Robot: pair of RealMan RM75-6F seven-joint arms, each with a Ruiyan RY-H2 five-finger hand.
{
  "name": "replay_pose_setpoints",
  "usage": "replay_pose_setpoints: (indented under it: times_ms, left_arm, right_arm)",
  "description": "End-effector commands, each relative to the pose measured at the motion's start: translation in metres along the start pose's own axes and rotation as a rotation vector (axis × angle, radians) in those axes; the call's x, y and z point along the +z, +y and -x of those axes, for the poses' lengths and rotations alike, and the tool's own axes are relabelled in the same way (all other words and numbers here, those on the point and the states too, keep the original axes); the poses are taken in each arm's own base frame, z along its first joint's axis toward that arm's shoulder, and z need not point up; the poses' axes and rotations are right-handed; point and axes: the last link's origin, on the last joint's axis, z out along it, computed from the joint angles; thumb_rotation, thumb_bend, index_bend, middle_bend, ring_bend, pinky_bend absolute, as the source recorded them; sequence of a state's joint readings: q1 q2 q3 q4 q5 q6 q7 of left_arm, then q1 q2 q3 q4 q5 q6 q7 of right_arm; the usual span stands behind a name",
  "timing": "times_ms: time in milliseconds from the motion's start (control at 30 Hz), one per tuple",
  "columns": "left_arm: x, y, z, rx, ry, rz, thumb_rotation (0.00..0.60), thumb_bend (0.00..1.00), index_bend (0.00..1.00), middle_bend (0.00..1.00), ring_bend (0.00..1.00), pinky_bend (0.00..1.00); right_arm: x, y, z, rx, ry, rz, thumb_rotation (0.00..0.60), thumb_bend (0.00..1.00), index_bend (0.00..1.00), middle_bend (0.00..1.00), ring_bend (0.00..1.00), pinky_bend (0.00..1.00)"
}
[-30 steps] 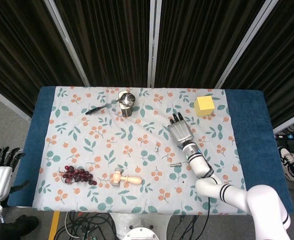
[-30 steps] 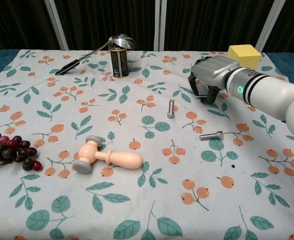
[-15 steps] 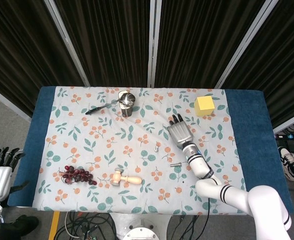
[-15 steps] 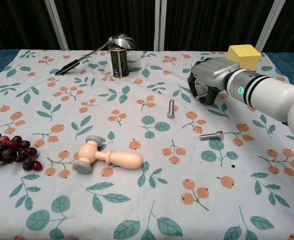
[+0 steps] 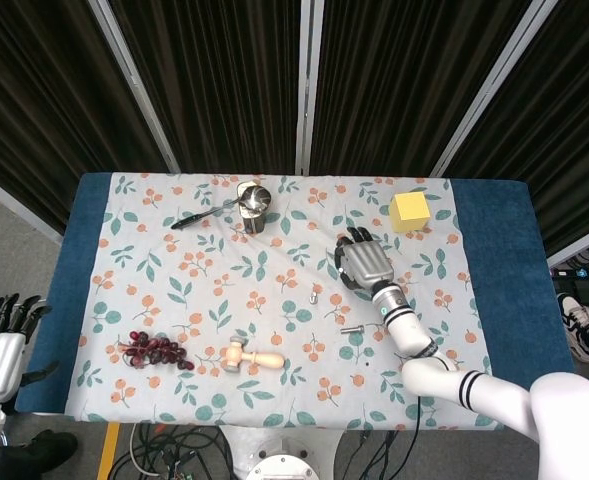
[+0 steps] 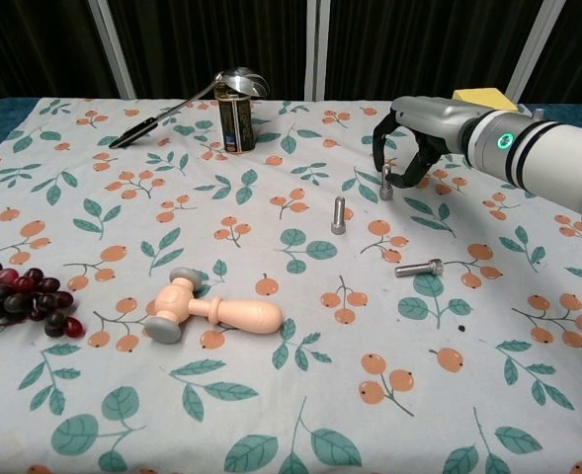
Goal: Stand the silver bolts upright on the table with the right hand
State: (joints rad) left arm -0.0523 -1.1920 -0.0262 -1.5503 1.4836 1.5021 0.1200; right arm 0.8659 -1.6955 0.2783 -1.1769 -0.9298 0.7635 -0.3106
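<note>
My right hand (image 6: pixel 416 136) (image 5: pixel 363 264) hovers over the right middle of the table, fingers curled downward and apart. A silver bolt (image 6: pixel 385 183) stands upright just below its fingertips; I cannot tell whether they touch it, and the head view hides it. A second silver bolt (image 6: pixel 338 214) (image 5: pixel 314 296) stands upright to the left, apart from the hand. A third silver bolt (image 6: pixel 419 268) (image 5: pixel 352 329) lies on its side nearer the front. My left hand (image 5: pixel 1 338) hangs off the table's left side, holding nothing, fingers spread.
A tin can (image 6: pixel 234 120) with a spoon across it stands at the back. A yellow block (image 5: pixel 411 211) sits behind my right hand. A wooden toy hammer (image 6: pixel 214 311) lies at the front middle, and dark grapes (image 6: pixel 19 296) at the left edge.
My right hand has lifted and swung back toward the yellow block, tilting upright the bolt that lay at its fingertips. The other two bolts and the left hand have not moved.
</note>
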Motion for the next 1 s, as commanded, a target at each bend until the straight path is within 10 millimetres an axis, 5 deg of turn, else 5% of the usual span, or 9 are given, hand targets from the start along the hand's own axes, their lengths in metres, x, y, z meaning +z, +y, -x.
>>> replay_pose_setpoints:
  times_ms: [33, 800, 1000]
  left_arm:
    - [0.000, 0.000, 0.000, 0.000, 0.000, 0.000, 0.600, 0.00, 0.23, 0.13, 0.00, 0.00]
    - [0.000, 0.000, 0.000, 0.002, 0.001, -0.003, 0.600, 0.00, 0.23, 0.13, 0.00, 0.00]
    - [0.000, 0.000, -0.001, 0.002, 0.002, 0.000, 0.600, 0.00, 0.23, 0.13, 0.00, 0.00]
  right_arm:
    - [0.000, 0.006, 0.001, 0.051, -0.021, 0.006, 0.600, 0.32, 0.55, 0.24, 0.00, 0.00]
    - [-0.001, 0.011, 0.007, 0.042, -0.030, -0.014, 0.600, 0.32, 0.41, 0.22, 0.00, 0.00]
    - [-0.021, 0.011, -0.014, -0.026, 0.084, -0.074, 0.600, 0.32, 0.36, 0.21, 0.00, 0.00]
